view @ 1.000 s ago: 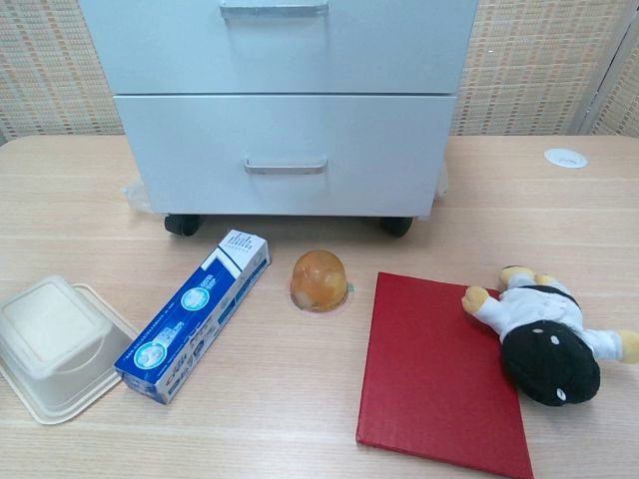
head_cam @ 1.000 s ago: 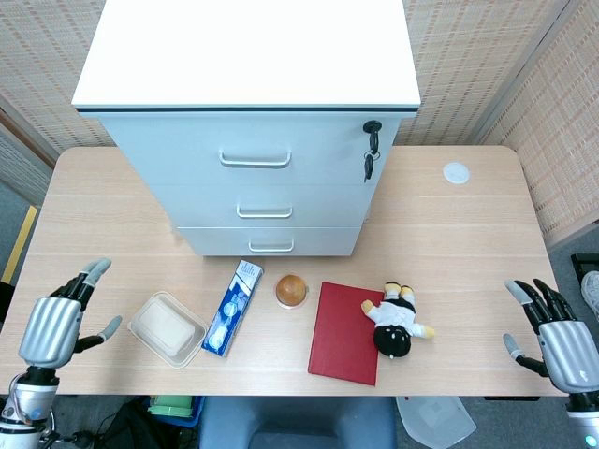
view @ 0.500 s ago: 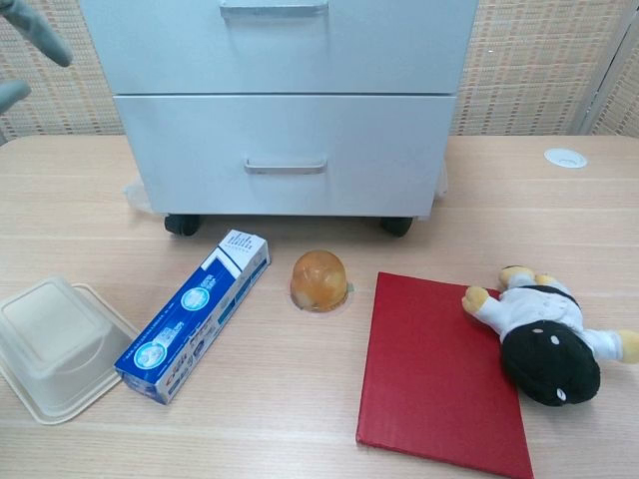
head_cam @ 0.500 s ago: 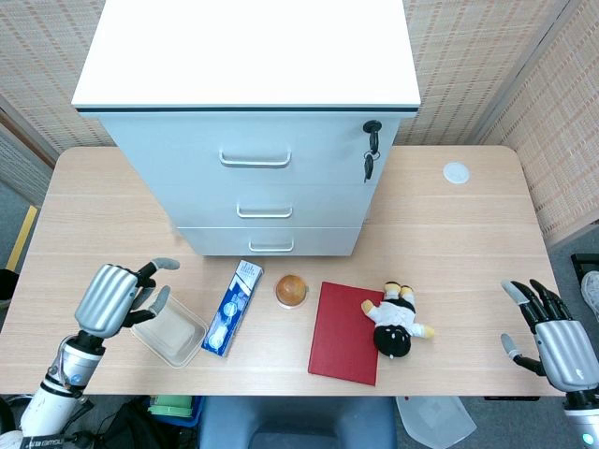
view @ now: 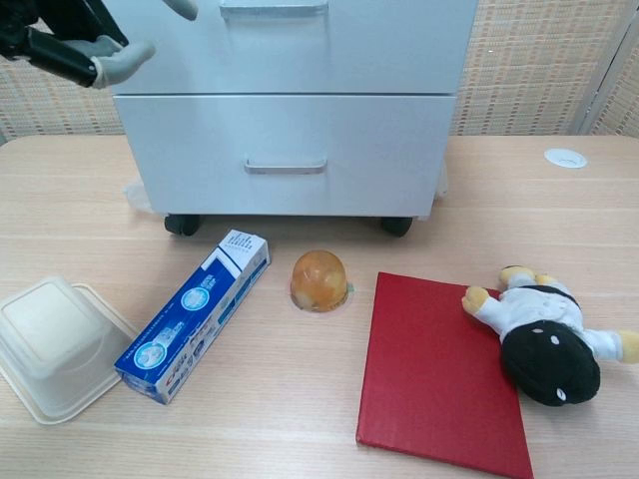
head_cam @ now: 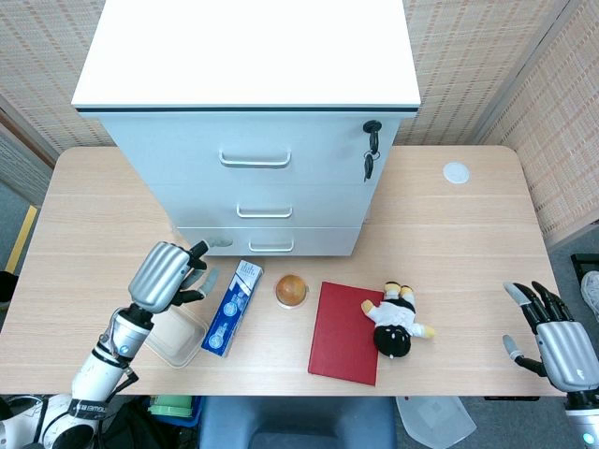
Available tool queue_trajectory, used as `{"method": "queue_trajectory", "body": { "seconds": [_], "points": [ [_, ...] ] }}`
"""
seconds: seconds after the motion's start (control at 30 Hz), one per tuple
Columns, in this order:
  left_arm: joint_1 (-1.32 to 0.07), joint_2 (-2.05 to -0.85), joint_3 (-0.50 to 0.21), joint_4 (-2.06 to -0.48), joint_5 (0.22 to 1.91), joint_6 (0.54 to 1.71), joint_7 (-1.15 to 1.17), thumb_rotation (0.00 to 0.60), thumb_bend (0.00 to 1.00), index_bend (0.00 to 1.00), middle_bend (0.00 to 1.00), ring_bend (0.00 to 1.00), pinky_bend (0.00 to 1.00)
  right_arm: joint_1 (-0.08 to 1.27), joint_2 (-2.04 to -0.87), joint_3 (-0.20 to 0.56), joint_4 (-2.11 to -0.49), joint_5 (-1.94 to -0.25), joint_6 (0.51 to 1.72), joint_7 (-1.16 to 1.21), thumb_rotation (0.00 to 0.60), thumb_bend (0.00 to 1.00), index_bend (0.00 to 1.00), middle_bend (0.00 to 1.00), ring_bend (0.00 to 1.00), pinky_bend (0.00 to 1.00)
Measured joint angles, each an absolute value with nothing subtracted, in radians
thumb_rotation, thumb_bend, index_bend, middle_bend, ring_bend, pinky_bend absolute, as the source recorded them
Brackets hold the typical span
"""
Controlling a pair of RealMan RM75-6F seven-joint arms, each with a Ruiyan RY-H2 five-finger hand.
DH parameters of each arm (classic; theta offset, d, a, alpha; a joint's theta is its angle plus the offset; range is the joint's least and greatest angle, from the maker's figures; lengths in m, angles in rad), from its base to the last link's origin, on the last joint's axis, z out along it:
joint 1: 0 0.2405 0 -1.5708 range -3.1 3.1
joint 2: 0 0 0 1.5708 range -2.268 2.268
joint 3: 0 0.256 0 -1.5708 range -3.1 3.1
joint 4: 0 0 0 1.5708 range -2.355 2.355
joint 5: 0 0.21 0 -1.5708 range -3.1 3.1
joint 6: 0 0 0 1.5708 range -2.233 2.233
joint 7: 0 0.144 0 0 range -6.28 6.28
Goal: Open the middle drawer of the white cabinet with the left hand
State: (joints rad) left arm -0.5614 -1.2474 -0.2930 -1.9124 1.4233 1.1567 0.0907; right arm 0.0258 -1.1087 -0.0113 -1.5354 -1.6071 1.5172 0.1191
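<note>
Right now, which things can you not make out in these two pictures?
- Middle drawer handle: the chest view cuts it off at the top edge.
- Left hand: only its fingers enter the chest view corner; the rest is cut off.
- Right hand: absent from the chest view.
- Plastic container: the left arm partly hides it in the head view.
- Toothpaste box: its print is too small to read.

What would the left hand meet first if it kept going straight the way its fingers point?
Probably the front of the white cabinet, near the left side of its lower drawers. The left hand holds nothing, fingers aimed there; depth is unclear.
</note>
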Motion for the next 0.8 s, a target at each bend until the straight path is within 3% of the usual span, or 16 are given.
{"method": "queue_trajectory", "body": {
  "seconds": [0.47, 0.8],
  "points": [
    [-0.689, -1.316, -0.382, -1.874, 1.240, 1.098, 0.126, 0.600, 0.51, 0.26, 0.97, 1.00, 1.00, 0.020, -1.111, -0.015, -1.521, -1.599, 1.515, 0.133, 0.600, 0.33, 0.09, 0.11, 0.04, 0.10],
    [-0.765, -1.317, -0.402, -1.851, 1.165, 1.060, 0.207, 0.600, 0.51, 0.27, 0.97, 1.00, 1.00, 0.013, -1.116, -0.016, -1.511, -1.593, 1.520, 0.143, 0.600, 0.33, 0.09, 0.11, 0.04, 0.10]
  ]
}}
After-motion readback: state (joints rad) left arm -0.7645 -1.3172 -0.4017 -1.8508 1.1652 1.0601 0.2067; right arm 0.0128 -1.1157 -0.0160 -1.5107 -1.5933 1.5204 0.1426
